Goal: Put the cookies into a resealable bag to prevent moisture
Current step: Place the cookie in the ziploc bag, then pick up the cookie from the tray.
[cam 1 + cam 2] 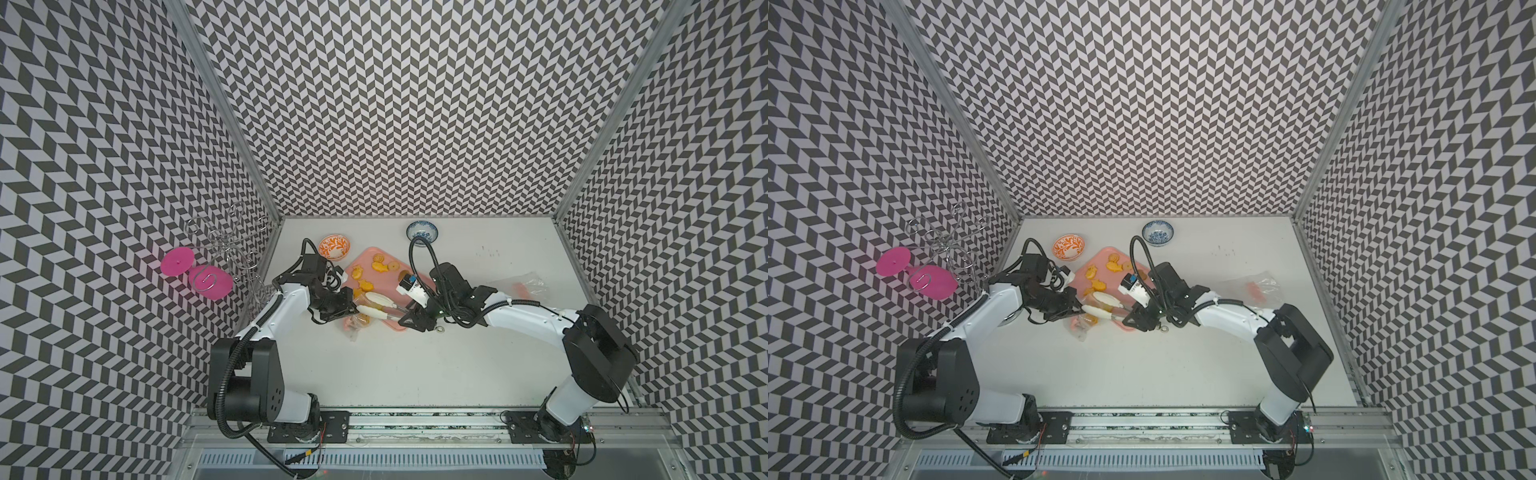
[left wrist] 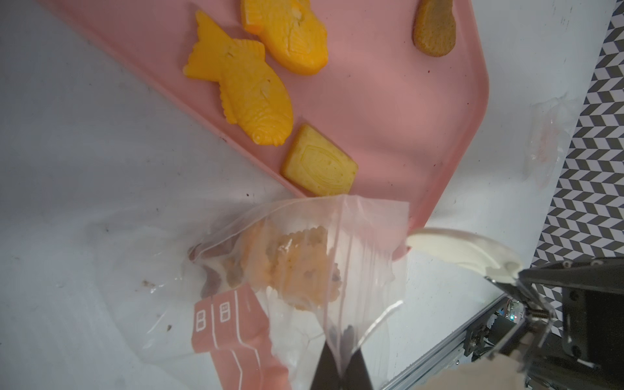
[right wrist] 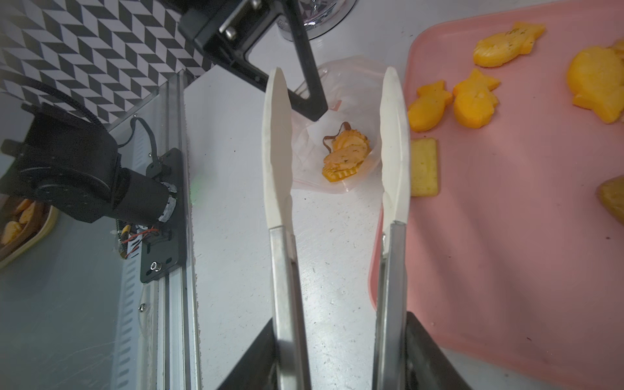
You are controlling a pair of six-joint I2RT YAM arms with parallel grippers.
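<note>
White tabletop (image 1: 415, 374) fills mid-frame, with the left arm (image 1: 286, 307) and right arm (image 1: 523, 320) bent inward toward centre. The left gripper (image 2: 341, 366) pinches the rim of the resealable bag (image 2: 364, 236); the right gripper (image 3: 341, 358) clasps tongs (image 3: 277, 135), tips apart over its mouth. Some cookies (image 3: 344, 155) lie inside, others on the pink tray (image 2: 388, 101) beside it.

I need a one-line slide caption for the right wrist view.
Open tongs poised over the clear bag, which already holds cookies; more wait on the pink tray.
</note>
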